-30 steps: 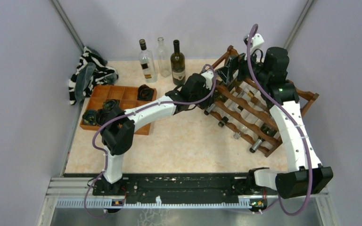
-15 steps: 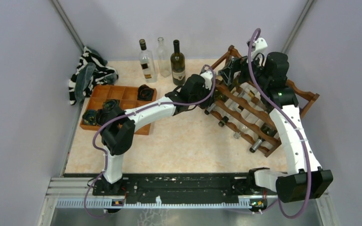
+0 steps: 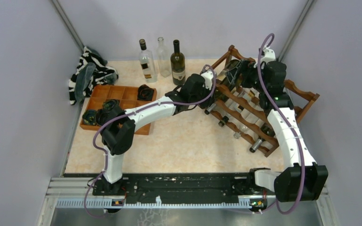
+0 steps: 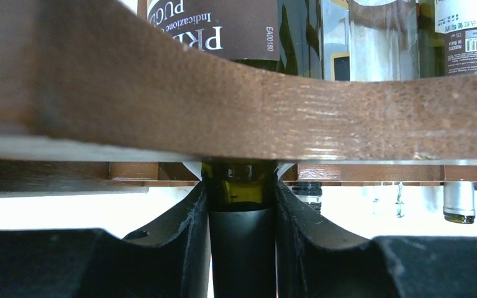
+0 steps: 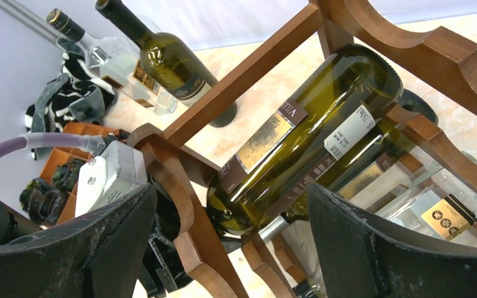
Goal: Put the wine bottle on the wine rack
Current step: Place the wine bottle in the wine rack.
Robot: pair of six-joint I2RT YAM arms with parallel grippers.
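Two hands up: with left hand clenched on wine bottle neck, right hand spread empty, seat body fully in wine rack scallops before letting go.

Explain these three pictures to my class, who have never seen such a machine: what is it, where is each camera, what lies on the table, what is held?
Two robot arms are bolted at the near edge of the table, each ending in a two-finger gripper. One picture looks down from above; the other two come from wrist cameras. On the table are the wine rack, three upright bottles, a compartment tray and a striped cloth. The left gripper is shut on the neck of a green wine bottle at the rack. The right gripper is open, holding nothing, close to the rack.
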